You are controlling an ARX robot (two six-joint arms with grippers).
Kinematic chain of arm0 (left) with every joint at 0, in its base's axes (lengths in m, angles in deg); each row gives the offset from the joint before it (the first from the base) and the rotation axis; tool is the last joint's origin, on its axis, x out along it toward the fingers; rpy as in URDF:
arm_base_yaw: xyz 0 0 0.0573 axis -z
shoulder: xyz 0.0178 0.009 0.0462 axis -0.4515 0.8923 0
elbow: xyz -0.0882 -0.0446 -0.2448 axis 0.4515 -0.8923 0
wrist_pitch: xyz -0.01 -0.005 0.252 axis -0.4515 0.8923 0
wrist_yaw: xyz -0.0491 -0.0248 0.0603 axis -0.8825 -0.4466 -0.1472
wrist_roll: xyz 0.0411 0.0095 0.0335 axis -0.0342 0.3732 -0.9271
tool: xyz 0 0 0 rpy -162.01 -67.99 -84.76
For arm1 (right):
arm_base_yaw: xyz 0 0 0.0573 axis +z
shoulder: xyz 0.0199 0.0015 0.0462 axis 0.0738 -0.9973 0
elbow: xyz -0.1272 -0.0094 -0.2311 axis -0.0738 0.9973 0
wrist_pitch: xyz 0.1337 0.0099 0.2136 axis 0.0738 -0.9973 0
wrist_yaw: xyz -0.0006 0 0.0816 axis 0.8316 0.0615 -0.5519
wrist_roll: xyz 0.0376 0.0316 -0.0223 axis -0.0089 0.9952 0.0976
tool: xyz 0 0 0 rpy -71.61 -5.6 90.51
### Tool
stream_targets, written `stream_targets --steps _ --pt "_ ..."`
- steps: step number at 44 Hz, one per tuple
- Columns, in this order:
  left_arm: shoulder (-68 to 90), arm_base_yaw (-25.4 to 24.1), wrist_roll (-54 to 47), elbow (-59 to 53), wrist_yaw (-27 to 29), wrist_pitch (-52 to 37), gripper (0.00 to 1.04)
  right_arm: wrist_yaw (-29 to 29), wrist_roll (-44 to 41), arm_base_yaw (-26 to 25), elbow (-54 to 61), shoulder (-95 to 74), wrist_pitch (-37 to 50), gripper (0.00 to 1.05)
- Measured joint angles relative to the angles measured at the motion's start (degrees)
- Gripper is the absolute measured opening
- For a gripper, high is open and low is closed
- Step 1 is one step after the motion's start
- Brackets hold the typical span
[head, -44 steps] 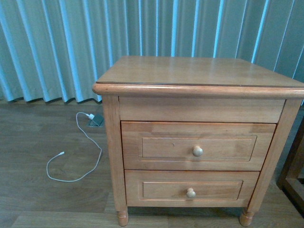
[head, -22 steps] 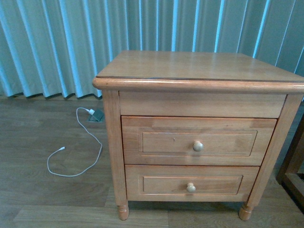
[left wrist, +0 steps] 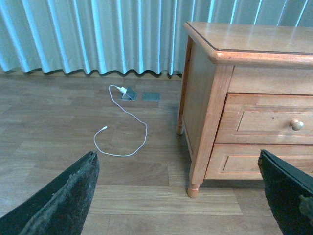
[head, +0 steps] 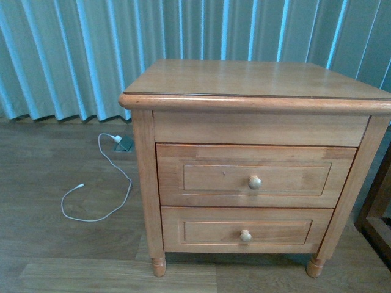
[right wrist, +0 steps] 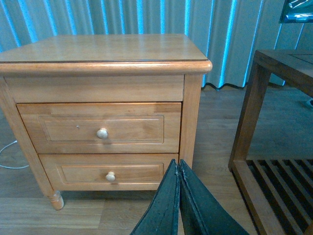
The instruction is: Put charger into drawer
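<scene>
The light-wood nightstand (head: 256,79) stands before blue-green curtains (head: 73,55). Its taller-fronted drawer with a round cream knob (head: 255,181) is closed, above the shallower drawer (head: 245,235). A small white charger shows at the floor socket. A long thin white cable (head: 101,195) lies on the floor beside the nightstand. The left gripper (left wrist: 181,196) has its jaws wide apart and empty; the right gripper (right wrist: 178,196) has its jaws pressed together.

The nightstand (head: 256,79) was light wood with a glossy top; its drawer (head: 253,176) matched. The floor (head: 55,256) was matt wood plank, the curtain (head: 73,55) pleated cloth.
</scene>
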Motion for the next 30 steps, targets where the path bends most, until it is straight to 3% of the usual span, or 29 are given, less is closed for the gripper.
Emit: stream_targets --steps 15,24,30 --pt "0.0 0.0 0.0 0.0 0.0 0.0 0.99 0.0 0.0 0.0 0.0 0.0 0.0 0.02" --pt "0.0 0.0 0.0 0.0 0.0 0.0 0.99 0.0 -0.1 0.0 0.0 0.0 0.0 0.33" --pt "0.0 0.0 0.0 0.0 0.0 0.0 0.99 0.0 -0.1 0.0 0.0 0.0 0.0 0.65"
